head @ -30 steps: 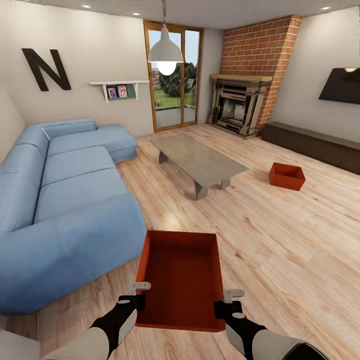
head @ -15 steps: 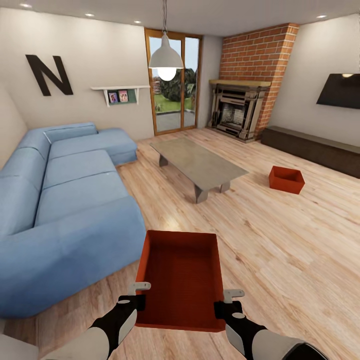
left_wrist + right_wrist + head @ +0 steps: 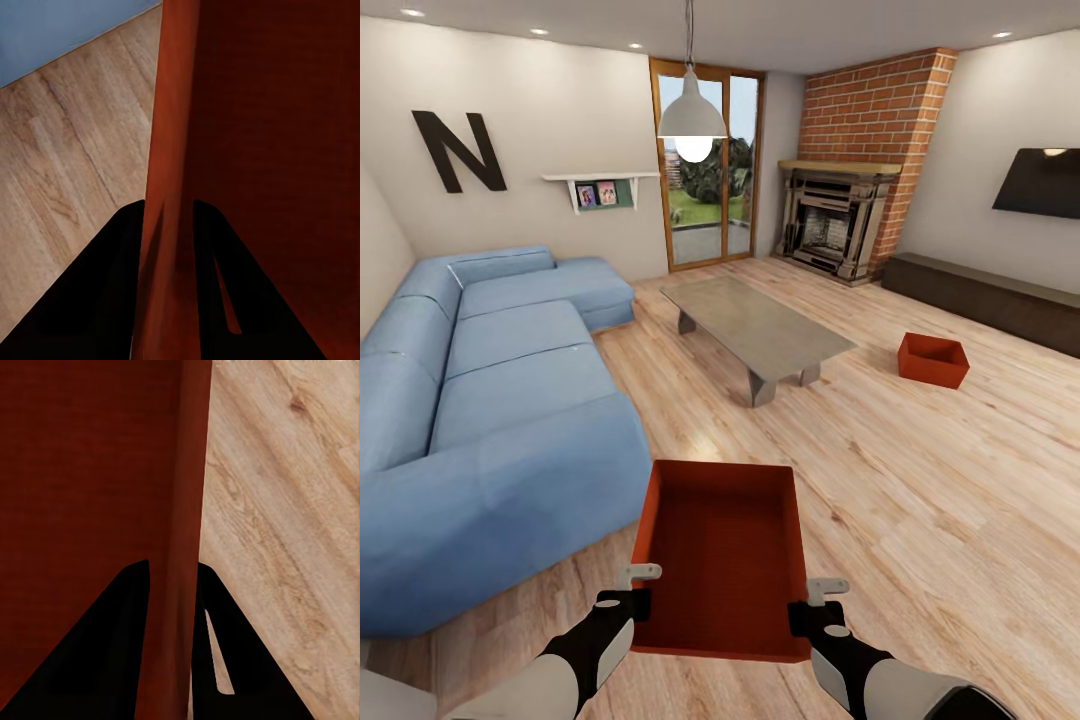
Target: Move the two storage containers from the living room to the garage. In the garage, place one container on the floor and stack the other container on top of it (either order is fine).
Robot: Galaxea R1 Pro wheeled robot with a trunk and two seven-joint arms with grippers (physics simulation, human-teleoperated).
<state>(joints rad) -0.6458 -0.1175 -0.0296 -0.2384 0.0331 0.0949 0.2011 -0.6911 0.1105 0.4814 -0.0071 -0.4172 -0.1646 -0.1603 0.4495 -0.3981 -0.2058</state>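
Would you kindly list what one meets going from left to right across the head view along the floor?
Blue sofa → held storage container → grey low table → second storage container.

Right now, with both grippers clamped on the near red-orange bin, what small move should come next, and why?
Probably turn the base toward the garage. The left gripper and right gripper each pinch a side wall of the red-orange open-top bin, so it looks ready to carry.
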